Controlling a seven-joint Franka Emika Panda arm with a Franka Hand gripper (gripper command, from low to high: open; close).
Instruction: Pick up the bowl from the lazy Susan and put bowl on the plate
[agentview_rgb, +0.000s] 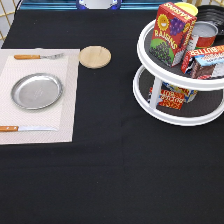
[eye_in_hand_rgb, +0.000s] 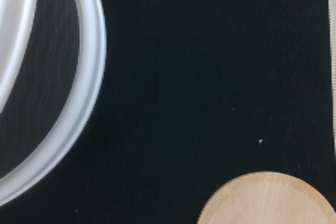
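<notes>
Almost nothing of the robot is on show. Exterior view: the end effector is out of frame, and so are the arm links, cables and screws. At the top centre edge a white rounded shape (agentview_rgb: 98, 3) with dark blue flanks pokes in behind the surface; can't tell if it's the arm's base. Wrist view: no robot parts.

Black cloth covers the whole tabletop (agentview_rgb: 110, 175); a thin strip of blue shows along the exterior view's top edge.
</notes>
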